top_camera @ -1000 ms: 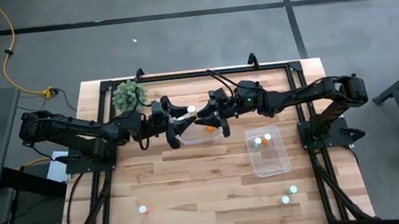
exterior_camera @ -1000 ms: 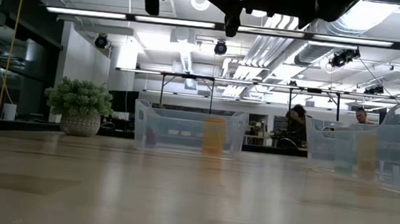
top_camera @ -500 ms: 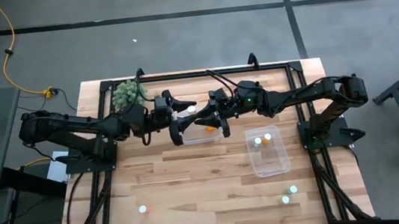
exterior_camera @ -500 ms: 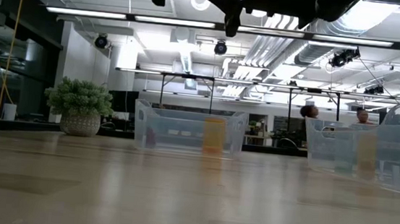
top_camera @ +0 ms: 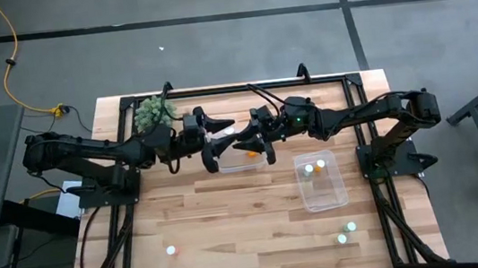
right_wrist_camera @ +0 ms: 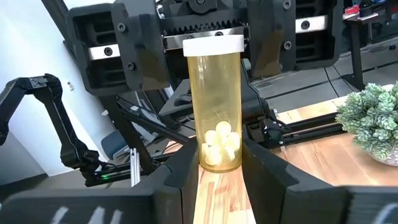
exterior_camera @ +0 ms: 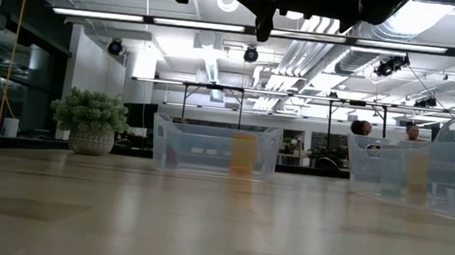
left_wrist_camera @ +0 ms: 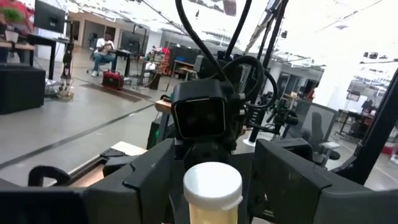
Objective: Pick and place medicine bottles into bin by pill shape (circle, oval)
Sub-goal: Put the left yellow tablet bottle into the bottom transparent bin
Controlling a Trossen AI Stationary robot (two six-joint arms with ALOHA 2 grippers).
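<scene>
I've got both arms meeting high over the back middle of the bench, above the near clear bin that already has one orange bottle inside; the second clear bin sits to its right with two bottles in it, and three more bottles stand loose near the front edge. The plant is at the back left, clear of the work. My right claw is clamped on the base of the orange bottle, upright, white cap up, round-looking white pills piled at the bottom. My left claw faces it with its fingers spread wide on either side of the white cap, not pinching it as far as I can tell. It looks like a handover or an inspection in mid-air. To do this well, I keep the right grip firm, keep the bottle vertical so the pills settle and read clearly, then close the left claw on the bottle before I let go with the right, up at this height.
</scene>
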